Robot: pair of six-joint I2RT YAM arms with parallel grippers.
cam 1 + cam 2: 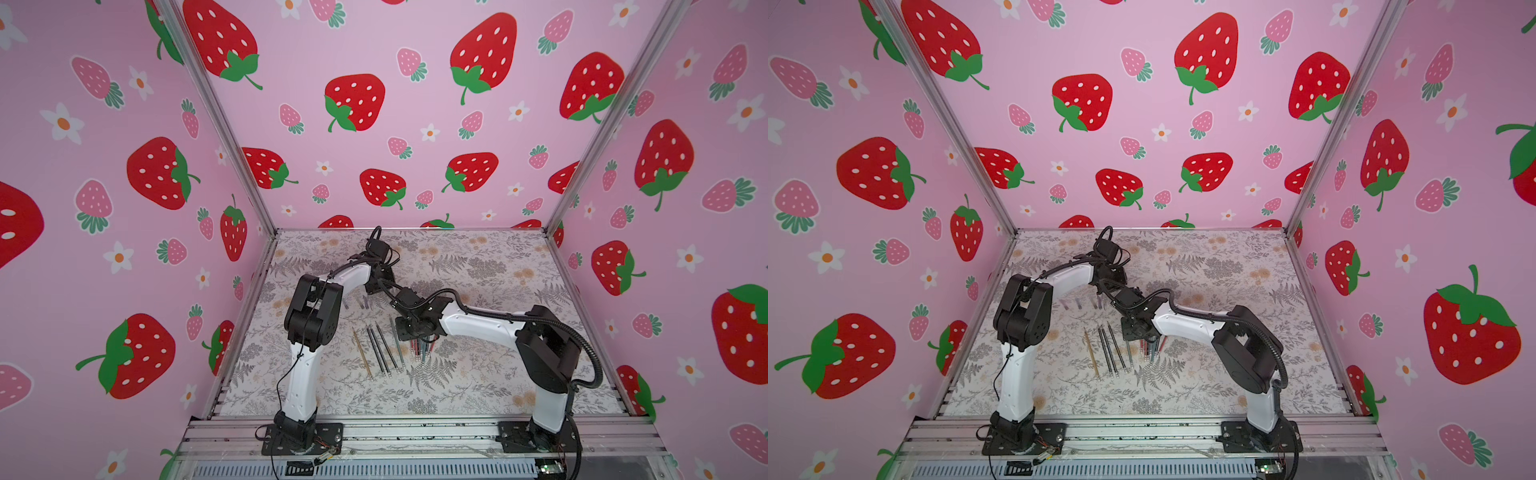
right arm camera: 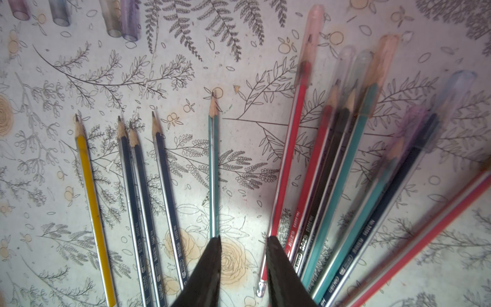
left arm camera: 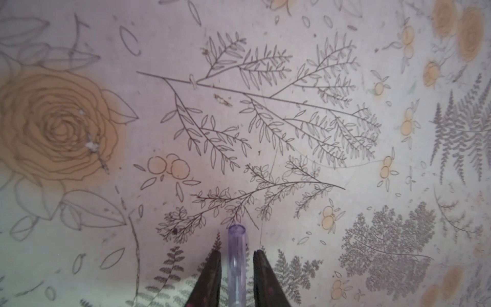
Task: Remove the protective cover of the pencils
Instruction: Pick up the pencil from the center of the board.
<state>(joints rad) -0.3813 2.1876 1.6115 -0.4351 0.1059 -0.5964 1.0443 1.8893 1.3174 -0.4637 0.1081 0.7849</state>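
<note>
Five bare pencils [image 2: 214,172], one yellow, three dark blue and one teal, lie side by side on the floral table [image 2: 239,79]. Beside them is a fan of red, teal and dark pencils [image 2: 332,164] with clear protective covers [image 2: 314,24] on their tips. My right gripper [image 2: 243,239] hangs open over the gap between the two groups, holding nothing. A clear purple cover [image 3: 236,239] lies between the fingers [image 3: 212,273] of my left gripper [image 3: 237,252], with a gap on each side. In both top views the pencils [image 1: 380,349] [image 1: 1111,351] lie between the arms.
Several removed clear covers [image 2: 117,18] lie in a row beyond the bare pencils, seen near the left arm in a top view as covers [image 1: 363,301]. Strawberry-print walls [image 1: 124,208] enclose the table on three sides. A metal rail [image 1: 415,432] runs along the front.
</note>
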